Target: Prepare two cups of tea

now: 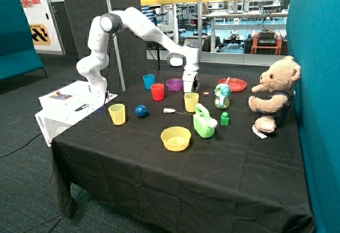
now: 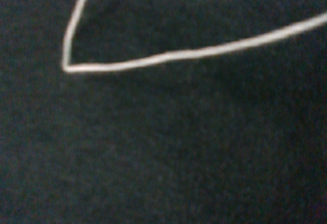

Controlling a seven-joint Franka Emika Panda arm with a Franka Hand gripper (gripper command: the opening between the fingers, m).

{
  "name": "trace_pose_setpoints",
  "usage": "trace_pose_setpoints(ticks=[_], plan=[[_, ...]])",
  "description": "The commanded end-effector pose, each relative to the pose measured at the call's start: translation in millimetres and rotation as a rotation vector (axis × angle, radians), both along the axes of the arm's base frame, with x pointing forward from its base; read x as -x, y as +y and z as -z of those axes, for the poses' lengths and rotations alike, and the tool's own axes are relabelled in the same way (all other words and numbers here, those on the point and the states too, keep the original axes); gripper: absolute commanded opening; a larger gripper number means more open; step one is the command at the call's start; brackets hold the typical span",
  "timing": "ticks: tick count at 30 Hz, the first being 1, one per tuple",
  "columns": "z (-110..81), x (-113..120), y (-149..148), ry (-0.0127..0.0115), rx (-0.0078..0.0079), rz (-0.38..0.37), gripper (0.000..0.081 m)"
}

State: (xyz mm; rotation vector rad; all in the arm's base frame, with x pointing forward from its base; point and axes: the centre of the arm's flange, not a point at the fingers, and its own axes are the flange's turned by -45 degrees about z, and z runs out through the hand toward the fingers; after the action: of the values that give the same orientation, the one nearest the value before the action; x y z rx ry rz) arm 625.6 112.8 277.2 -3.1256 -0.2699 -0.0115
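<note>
gripper (image 1: 190, 90): fingertips hidden behind yellow cup (image 1: 191, 101) | string (image 2: 168, 56): both ends cut off in wrist view, directly under gripper

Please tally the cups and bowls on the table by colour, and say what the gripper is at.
Yellow: 3, two cups and a bowl
Light blue: 1, a cup
Red: 1, a cup
Purple: 1, a bowl
Total: 6
The gripper is low between the purple bowl and a yellow cup.
</note>
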Motion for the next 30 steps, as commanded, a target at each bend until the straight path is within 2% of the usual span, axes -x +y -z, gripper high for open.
trace_pose_setpoints(ticks=[1, 11, 16, 30], plan=[[-13.9, -1, 5, 0.0069, 0.0051, -0.027, 0.0000], [-43.7, 10, 4, 0.0068, 0.0053, -0.074, 0.0000], [-62.4, 24, 4, 0.0067, 0.0054, -0.108, 0.0000], [-95.5, 56, 2, 0.0065, 0.0056, -0.172, 0.0000]])
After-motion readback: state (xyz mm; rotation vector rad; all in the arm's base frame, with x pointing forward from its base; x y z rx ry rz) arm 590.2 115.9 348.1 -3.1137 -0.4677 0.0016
